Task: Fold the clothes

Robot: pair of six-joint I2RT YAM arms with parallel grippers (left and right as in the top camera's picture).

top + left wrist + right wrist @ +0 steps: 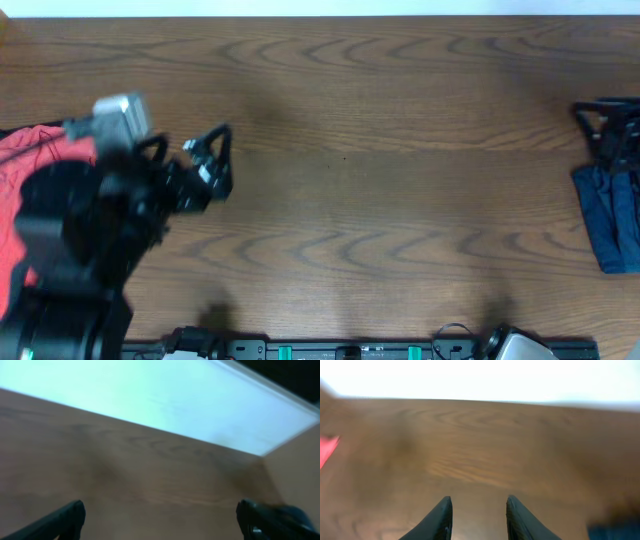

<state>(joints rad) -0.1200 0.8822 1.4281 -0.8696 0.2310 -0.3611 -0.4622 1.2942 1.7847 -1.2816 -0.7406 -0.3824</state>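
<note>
Grippers, 2 off.

Item 1 – left gripper (160, 505): fingers spread abt as wide as they go, nothing betw. them, bare wood beneath. Holds nothing. Sits over left half of table (380, 200), tips pointing twd centre.

Item 2 – right gripper (479, 502): fingers part-way apart, clear gap, nothing in it. Empty. Wrist view blurred. Overhead shows only its black fingers at far right edge, just beyond the blue folded cloth; rest cropped.

Item 3 – clothes: blue folded cloth at far right edge of table, partly cut by frame. No orange pattern can be made out. Blue folded cloth (610, 220) is on right gripper's near side.

Item 4 – red cloth (40, 150): left edge of table, part hidden under left arm.

Key relation: blue folded cloth lies to the right of left gripper. Right gripper judged the nearer. Left gripper well apart from it, across most of the table. Blue folded cloth runs near-to-far.

Markings: no brand, label or lettering legible in any view.
</note>
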